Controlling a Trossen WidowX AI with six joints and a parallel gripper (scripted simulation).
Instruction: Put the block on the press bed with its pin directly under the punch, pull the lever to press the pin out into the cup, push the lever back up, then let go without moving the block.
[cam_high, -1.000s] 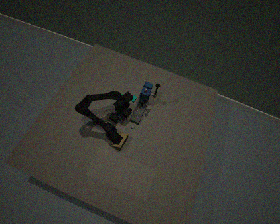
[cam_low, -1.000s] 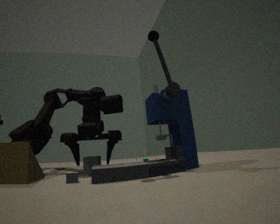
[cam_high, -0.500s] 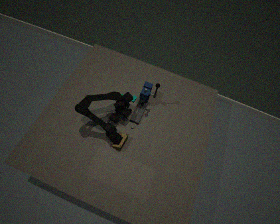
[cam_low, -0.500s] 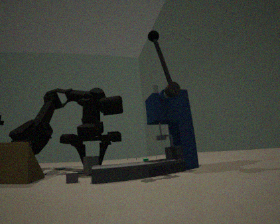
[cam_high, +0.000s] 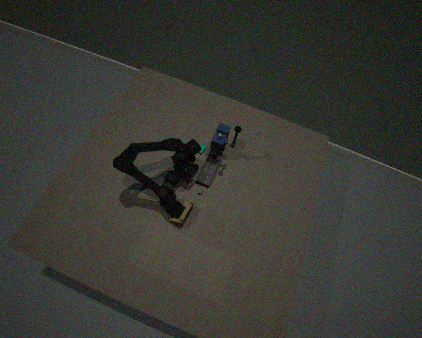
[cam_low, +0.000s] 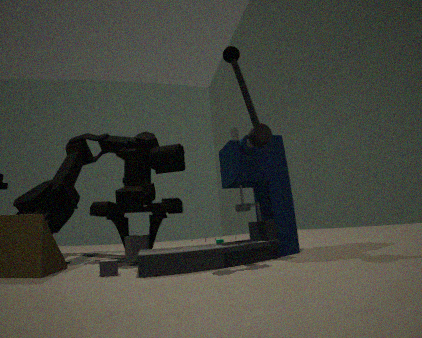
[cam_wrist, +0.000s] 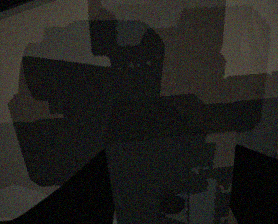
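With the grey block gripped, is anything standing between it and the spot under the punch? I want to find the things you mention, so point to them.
Nothing visible stands above the dark grey press bed (cam_high: 206, 175) (cam_low: 185, 258), but its raised near end sits beside the grey block (cam_low: 136, 245), so lift first.

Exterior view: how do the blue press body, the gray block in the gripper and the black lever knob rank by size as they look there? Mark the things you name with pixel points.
Largest to smallest:
1. Blue press body (cam_high: 219, 140) (cam_low: 275, 185)
2. Gray block (cam_low: 136, 245)
3. Black lever knob (cam_high: 238, 129) (cam_low: 231, 54)

The press (cam_high: 218, 142) (cam_low: 276, 190) is blue; its lever's ball knob (cam_high: 238, 129) (cam_low: 231, 54) is black.
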